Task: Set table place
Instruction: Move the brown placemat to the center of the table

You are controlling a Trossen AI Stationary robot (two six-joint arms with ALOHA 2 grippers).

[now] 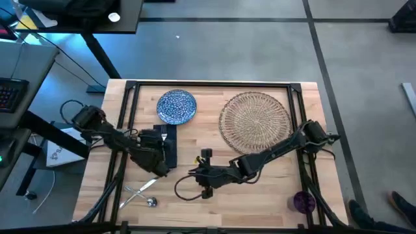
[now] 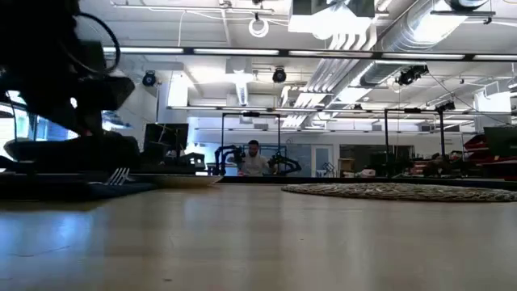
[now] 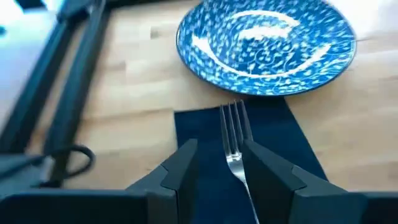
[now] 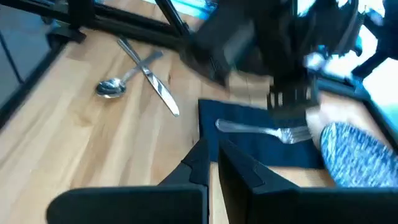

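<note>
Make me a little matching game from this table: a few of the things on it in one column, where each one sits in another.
Things:
1. fork
2. blue plate
3. purple cup
4. spoon and knife

Places:
A. near right corner of the table
B. crossed on bare wood, near left
C. lying on the dark napkin, between the left claw's fingers
D. far side, left of the wicker placemat

Pairs: 1-C, 2-D, 3-A, 4-B

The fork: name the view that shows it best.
Left wrist view: the fork lies on the navy napkin, between the open left gripper fingers. The right wrist view shows it farther off, the low view only its tines, the high view a sliver.
</note>
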